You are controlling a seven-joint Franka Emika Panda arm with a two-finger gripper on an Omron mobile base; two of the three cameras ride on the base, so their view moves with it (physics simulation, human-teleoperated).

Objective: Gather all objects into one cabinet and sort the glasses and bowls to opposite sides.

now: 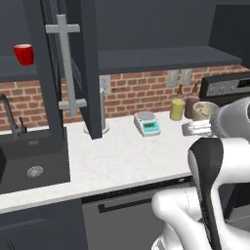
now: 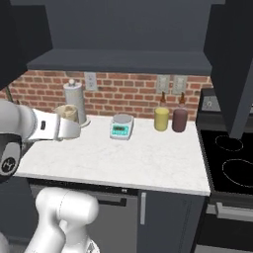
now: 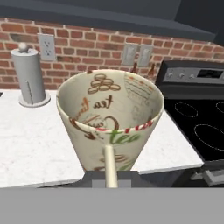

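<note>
The cream mug (image 3: 111,118), printed with "tea" lettering and small biscuits, is carried in the gripper (image 3: 110,177), its mouth turned toward the hand camera and its handle running down to the fingers, which appear closed on it, though the fingertips themselves are hidden beneath the cup. In the left base view the mug (image 1: 204,111) rides at the end of the white arm (image 1: 215,161) above the right part of the marble counter (image 1: 122,161); in the right base view it (image 2: 66,114) sits just in front of the grey paper-towel stand (image 2: 75,101). Beyond it stand a small kitchen scale (image 2: 121,126), a yellow bottle (image 2: 161,117) and a brown bottle (image 2: 179,118) against the brick wall, with the stovetop (image 2: 232,158) to the right. Far to the left, the red cup (image 1: 23,53) already stands on the shelf of the dark wall cabinet (image 1: 10,68), behind the open door with its long silver handle (image 1: 68,68). Judging from this, one glass is stowed and this mug is in transit; the shelf directly above the counter (image 2: 118,60) looks bare. The second mug and the wooden bowl cannot be placed, so most of the gathering and all of the side sorting seems to remain.
</note>
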